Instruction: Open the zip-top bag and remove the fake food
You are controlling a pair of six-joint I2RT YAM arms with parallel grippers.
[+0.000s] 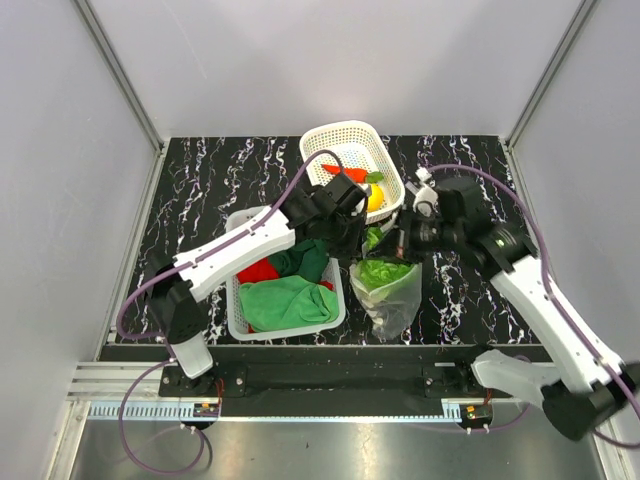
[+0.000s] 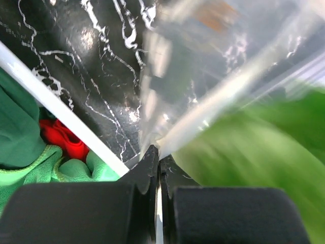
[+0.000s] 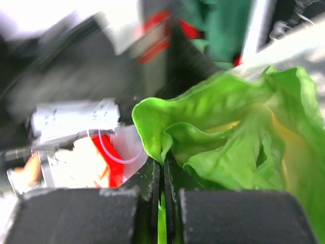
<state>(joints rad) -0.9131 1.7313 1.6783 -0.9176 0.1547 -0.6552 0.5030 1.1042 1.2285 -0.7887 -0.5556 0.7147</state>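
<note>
Desk: black stone-look top with white veining, glossy.

Zip-top bag: clear crinkly film, standing on the desk just right of the near basket, mouth upward between the two arms. A ruffled, bright green plastic lettuce fills its upper half.

Left gripper: black fingers pressed together, pinching a fold of the bag's film. Its wrist view shows what the overhead does not: the film fans up from the pinch in pale creased bands, with the lettuce a green blur behind it. The basket's white rim cuts across on the left.

Right gripper: fingers closed to a thin slit at the bag's mouth, nipping the lettuce leaf. The wrist view is blurred on the left. A curled, waxy lettuce leaf sits touching the tips.

Only the overhead view shows both baskets whole. Both are white perforated plastic and rectangular. The near one holds soft, folded green cloths and a red cloth. The far basket holds an orange-red carrot and a round yellow lemon.
</note>
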